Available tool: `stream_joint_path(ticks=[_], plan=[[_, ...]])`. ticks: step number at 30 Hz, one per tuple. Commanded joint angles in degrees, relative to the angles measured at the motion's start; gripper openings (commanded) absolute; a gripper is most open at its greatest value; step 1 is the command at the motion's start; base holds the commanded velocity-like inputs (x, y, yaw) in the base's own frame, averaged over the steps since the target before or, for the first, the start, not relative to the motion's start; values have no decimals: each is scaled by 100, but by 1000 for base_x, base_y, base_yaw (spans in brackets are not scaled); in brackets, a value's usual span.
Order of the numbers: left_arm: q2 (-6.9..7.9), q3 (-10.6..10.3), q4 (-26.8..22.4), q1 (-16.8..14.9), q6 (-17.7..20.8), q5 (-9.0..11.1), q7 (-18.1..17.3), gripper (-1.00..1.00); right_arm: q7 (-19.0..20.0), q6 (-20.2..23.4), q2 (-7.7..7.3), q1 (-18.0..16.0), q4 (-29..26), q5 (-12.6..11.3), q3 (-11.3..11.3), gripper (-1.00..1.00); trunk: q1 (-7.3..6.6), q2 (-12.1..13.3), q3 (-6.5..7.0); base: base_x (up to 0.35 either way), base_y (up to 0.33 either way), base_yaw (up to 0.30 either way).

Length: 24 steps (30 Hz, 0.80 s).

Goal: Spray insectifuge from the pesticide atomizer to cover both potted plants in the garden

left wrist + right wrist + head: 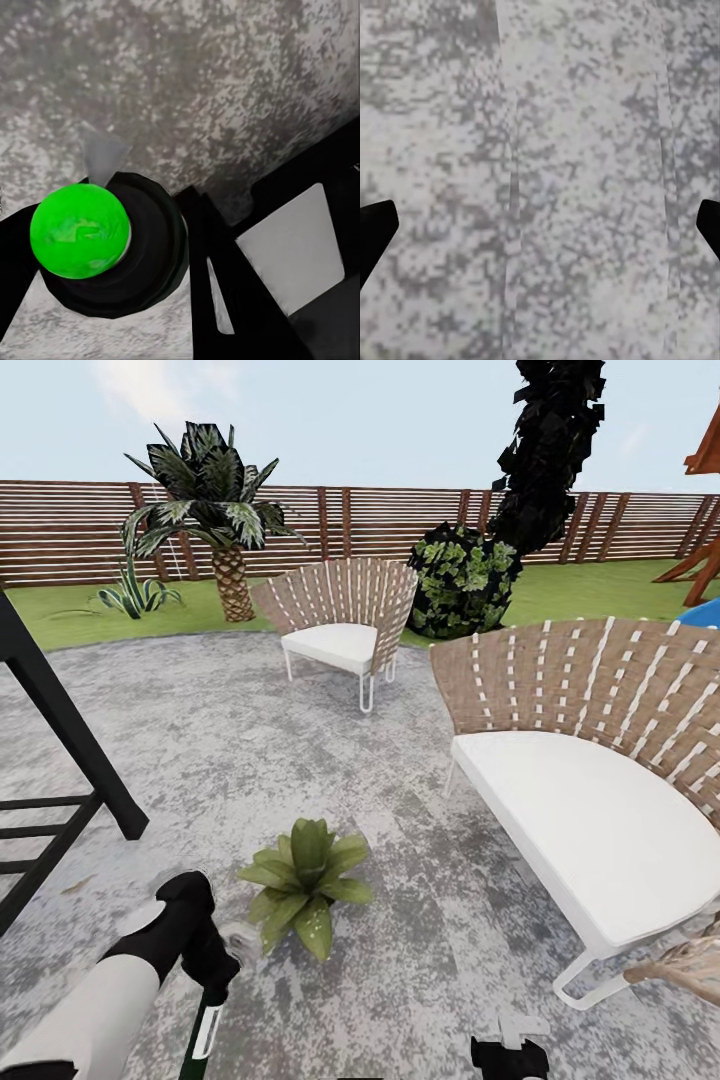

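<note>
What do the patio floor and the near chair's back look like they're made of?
The patio looks like matte stone or concrete, judging by its mottled grey-white speckle. The near chair has a back that looks like woven brown wicker or strapping with white strips, a smooth white cushion and thin white legs, probably metal.

Mottled rough grey stone patio point(250, 740), slatted brown wood fence point(60, 530), woven-strap chairs point(345, 610) with smooth white cushions.
</note>
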Motion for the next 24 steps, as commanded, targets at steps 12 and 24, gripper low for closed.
stream_joint_path(ticks=[12, 24], plan=[[82, 47, -161, 104, -144, -53, -43, -100, -23, -4, -2, 5, -8, -39, 48, 100, -1, -2, -5, 0, 0, 0], [31, 36, -568, 169, -124, -68, -23, -100, -15, -4, 7, 5, -17, -41, 51, 100, -1, -2, -5, 0, 99, -46]])
